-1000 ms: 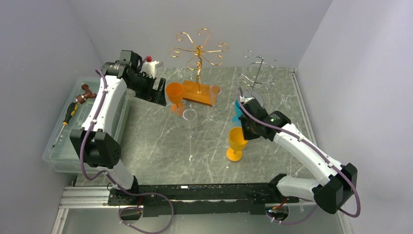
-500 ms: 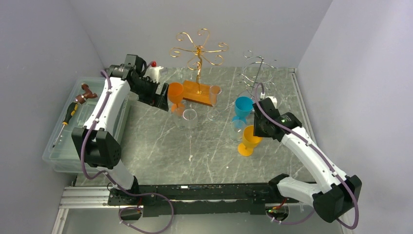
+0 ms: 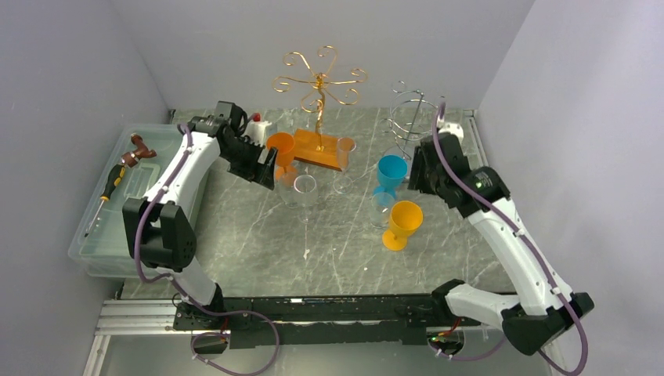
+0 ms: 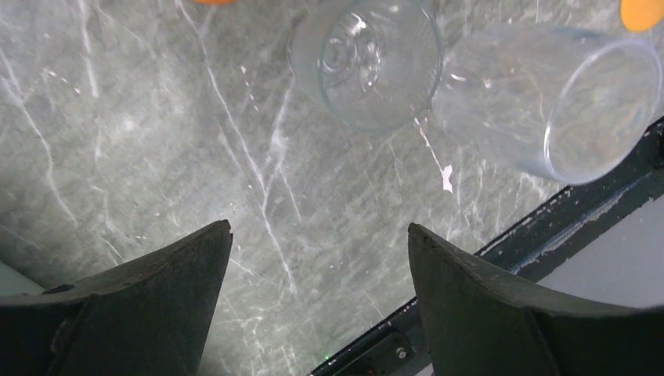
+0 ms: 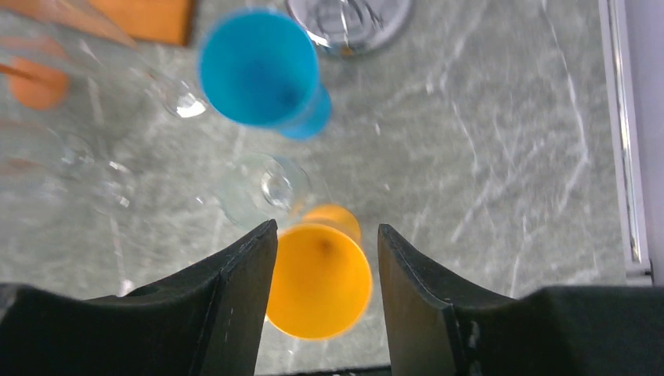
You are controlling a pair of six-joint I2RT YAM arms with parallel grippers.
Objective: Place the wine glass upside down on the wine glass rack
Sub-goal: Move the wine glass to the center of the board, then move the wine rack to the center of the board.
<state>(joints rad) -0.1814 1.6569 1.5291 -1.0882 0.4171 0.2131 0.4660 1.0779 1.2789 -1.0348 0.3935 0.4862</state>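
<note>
Seeing right gripper point(image 3: 420, 169) spread and empty above yellow wine glass point(image 3: 403, 220), upright right of centre, just near of blue glass point(image 3: 390, 170). Probably best: lower, pinch stem squarely, invert before nearing silver rack point(image 3: 415, 110) far right. Leave left gripper point(image 3: 263, 162) spread, empty, far left.

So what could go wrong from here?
1. The yellow glass stands upright close beside a clear glass and the blue glass; the open right gripper coming down could tip a neighbour.
2. The open left gripper hovers by the orange glass and two clear glasses; a sweep could topple them.
</note>
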